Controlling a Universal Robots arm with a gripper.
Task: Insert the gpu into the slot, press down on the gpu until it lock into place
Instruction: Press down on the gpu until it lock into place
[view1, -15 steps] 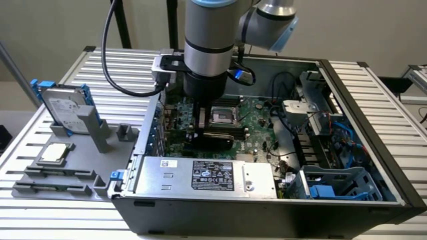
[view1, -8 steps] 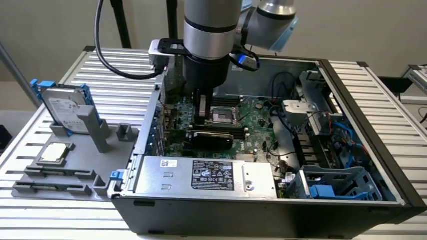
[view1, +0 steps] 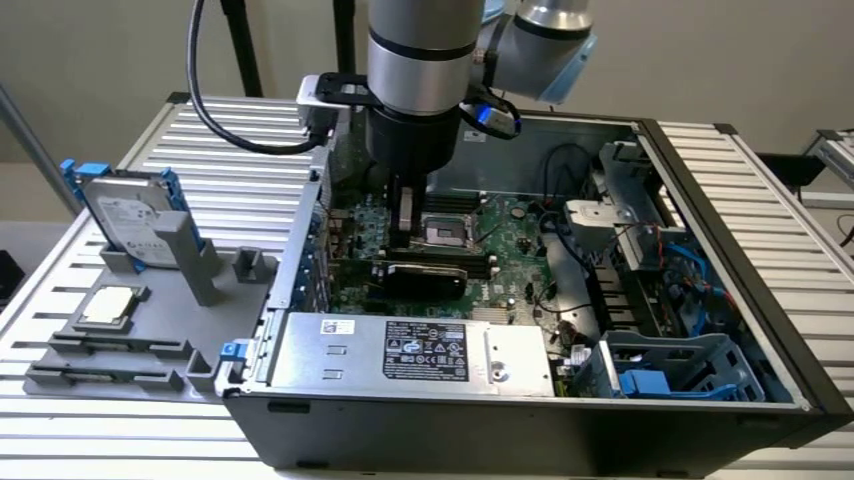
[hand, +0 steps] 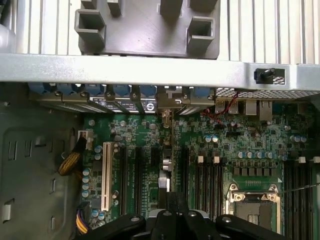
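Note:
The gpu (view1: 424, 272), a thin black card, stands on edge across the green motherboard (view1: 514, 255) inside the open computer case. My gripper (view1: 406, 240) reaches straight down into the case and meets the card's top edge. In the wrist view the gpu (hand: 165, 165) shows edge-on, running between the black expansion slots towards its silvery bracket (hand: 169, 96) at the case's rear wall. My gripper (hand: 176, 200) is shut on nothing, its dark fingers (hand: 182, 207) close together over the near end of the card.
A grey labelled power-supply box (view1: 414, 350) lies in front of the card. The processor socket (view1: 447, 232) sits just behind the card, with cables and a drive cage (view1: 667, 365) toward the exterior view's right. Outside the case stand a hard drive (view1: 131, 215) and a grey fixture (view1: 114, 345).

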